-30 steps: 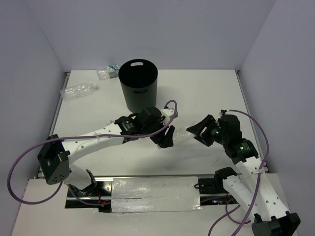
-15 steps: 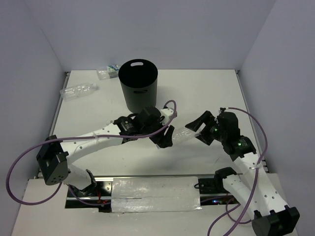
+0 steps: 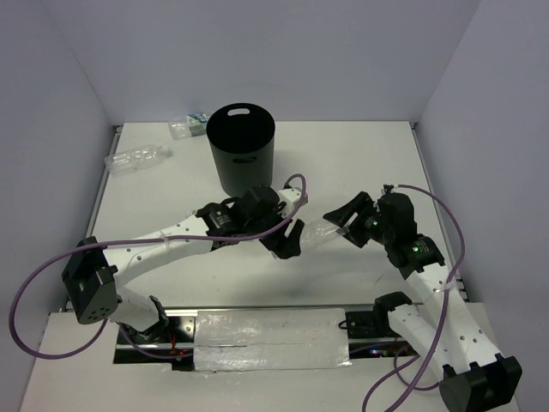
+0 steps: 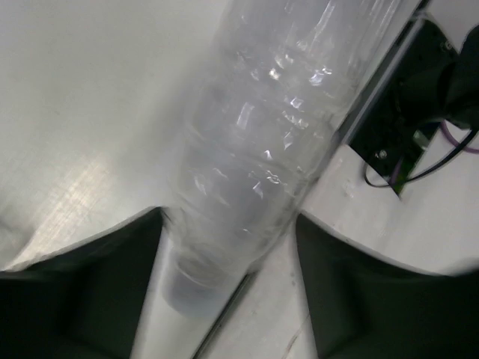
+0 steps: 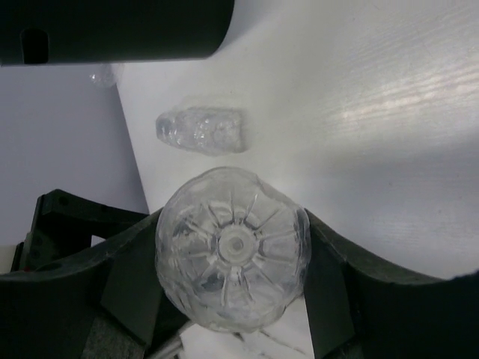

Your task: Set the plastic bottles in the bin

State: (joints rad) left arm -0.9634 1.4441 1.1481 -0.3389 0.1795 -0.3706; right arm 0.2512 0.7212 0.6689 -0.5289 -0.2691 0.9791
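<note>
A clear crinkled plastic bottle [image 3: 316, 233] hangs level above the table between my two grippers. My left gripper [image 3: 290, 240] is letting go of its neck end; in the left wrist view [image 4: 228, 217] the bottle [image 4: 254, 149] fills the gap between the fingers, cap end nearest the camera. My right gripper [image 3: 340, 227] is shut on the bottle's base [image 5: 232, 247]. The black bin [image 3: 242, 163] stands upright behind the left gripper. Two more bottles lie at the far left: a clear one [image 3: 137, 159] and one with a teal-white label [image 3: 189, 124].
The right wrist view shows the bin's wall [image 5: 112, 30] at the top and a clear bottle [image 5: 200, 131] lying on the white table beyond the held one. Purple cables [image 3: 296, 184] loop off both arms. Grey walls close the table on three sides.
My right gripper has moved slightly toward the back of the table, and its fingers now grip the bottle's base. The left gripper and bottle have shifted only a little.
</note>
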